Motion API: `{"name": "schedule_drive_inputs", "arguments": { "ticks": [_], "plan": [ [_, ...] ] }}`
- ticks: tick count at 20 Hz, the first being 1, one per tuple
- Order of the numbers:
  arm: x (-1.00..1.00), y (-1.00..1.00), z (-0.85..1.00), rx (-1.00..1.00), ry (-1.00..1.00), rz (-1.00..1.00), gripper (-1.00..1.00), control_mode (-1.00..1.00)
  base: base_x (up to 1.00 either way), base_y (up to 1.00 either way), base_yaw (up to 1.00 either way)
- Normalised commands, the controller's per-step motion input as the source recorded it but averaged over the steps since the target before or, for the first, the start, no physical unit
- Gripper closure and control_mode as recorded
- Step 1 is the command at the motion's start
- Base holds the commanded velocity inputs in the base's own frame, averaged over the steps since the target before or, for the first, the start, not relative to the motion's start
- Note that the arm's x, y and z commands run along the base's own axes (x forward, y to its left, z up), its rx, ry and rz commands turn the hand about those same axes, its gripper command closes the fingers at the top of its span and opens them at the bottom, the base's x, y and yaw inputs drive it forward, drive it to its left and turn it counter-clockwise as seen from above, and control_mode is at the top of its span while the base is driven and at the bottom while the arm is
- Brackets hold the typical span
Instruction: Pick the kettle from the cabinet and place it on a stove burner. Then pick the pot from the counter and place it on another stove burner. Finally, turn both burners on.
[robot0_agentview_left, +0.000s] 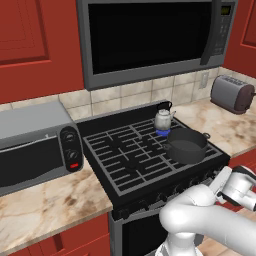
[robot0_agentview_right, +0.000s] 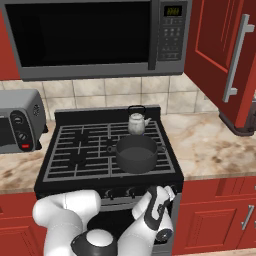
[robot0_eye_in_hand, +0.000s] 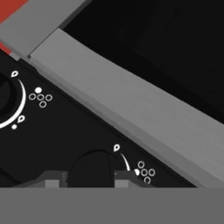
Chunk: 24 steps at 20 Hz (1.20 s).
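Observation:
The small silvery kettle (robot0_agentview_left: 163, 119) (robot0_agentview_right: 137, 123) stands on the stove's back right burner, and a blue flame (robot0_agentview_left: 162, 133) shows under it. Just in front, the dark pot (robot0_agentview_left: 186, 146) (robot0_agentview_right: 136, 154) sits on the front right burner of the black stove (robot0_agentview_left: 125, 155) (robot0_agentview_right: 80, 150). My gripper (robot0_eye_in_hand: 89, 179) is low at the stove's front panel. Its fingertips (robot0_eye_in_hand: 127, 177) flank a round black knob (robot0_eye_in_hand: 94, 166), with a gap still between them. The red cabinet door (robot0_agentview_right: 220, 50) hangs open at the upper right.
A second knob (robot0_eye_in_hand: 4, 96) lies to the left on the panel. A toaster oven (robot0_agentview_left: 35, 145) stands on the counter (robot0_agentview_right: 210, 145) left of the stove and a chrome toaster (robot0_agentview_left: 231, 94) to the right. A microwave (robot0_agentview_left: 150, 35) hangs above.

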Motion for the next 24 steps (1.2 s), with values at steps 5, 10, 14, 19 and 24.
{"name": "schedule_drive_inputs", "arguments": {
  "ticks": [5, 10, 14, 19, 24],
  "plan": [
    [-0.11, -0.04, 0.03, -0.08, -0.06, 0.00, 1.00, -1.00, 0.00, 0.00, 0.00],
    [-0.04, -0.01, -0.08, -0.01, 0.03, 0.00, -1.00, -1.00, 0.00, 0.00, 0.00],
    [-0.14, -0.11, 0.00, 0.05, 0.00, 0.00, -1.00, -1.00, 0.00, 0.00, 0.00],
    [-0.21, -0.14, 0.00, 0.06, 0.00, 0.00, -1.00, -1.00, 0.00, 0.00, 0.00],
    [-0.28, -0.09, 0.07, 0.05, -0.03, 0.00, -1.00, -1.00, 0.00, 0.00, 0.00]
  ]
}}
